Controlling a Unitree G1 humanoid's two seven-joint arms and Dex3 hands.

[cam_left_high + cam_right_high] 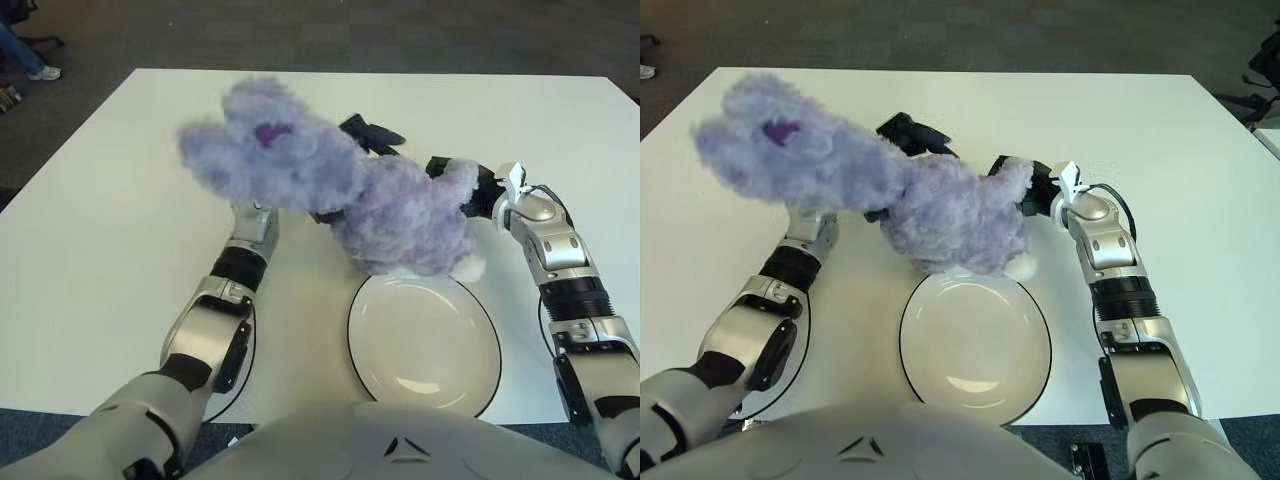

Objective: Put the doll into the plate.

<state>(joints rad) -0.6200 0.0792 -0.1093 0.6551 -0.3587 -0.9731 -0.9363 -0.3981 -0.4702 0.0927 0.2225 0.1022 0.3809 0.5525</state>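
Observation:
The purple plush doll (400,215) hangs in the air, lifted off the white table (120,200). Its head (265,150) points left and its body hovers over the far rim of the white plate (425,350), which has a dark edge. My left hand (362,130) is partly open at the doll's middle, with black fingers showing above and below the fur. My right hand (1037,190) shows just right of the doll, partly hidden behind its leg. Whether it touches the doll cannot be told.
The table's near edge runs just in front of the plate. Dark carpet surrounds the table, and a person's shoe (45,73) shows at the far left corner. A black cable (245,360) loops by my left forearm.

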